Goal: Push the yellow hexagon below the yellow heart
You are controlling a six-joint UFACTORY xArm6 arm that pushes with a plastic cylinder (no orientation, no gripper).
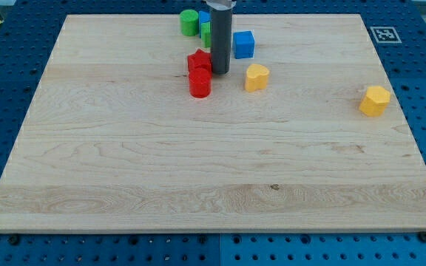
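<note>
Approach step, no pincer on this rod: my tip (220, 72) sits beside the red blocks (199, 72), yellow heart (257, 76) just to its right. Yellow hexagon (375, 100) lies well off right on the bench (198, 170), untouched. Next move likely calls for circling to its far right side, then pushing leftward.

— is any lettering, number or brand to be read here?

— none can be read. only a black-and-white square marker (382, 34) is seen, printed just outside the wooden board's (213, 185) corner at the view's top right; no characters are carried by it.
</note>
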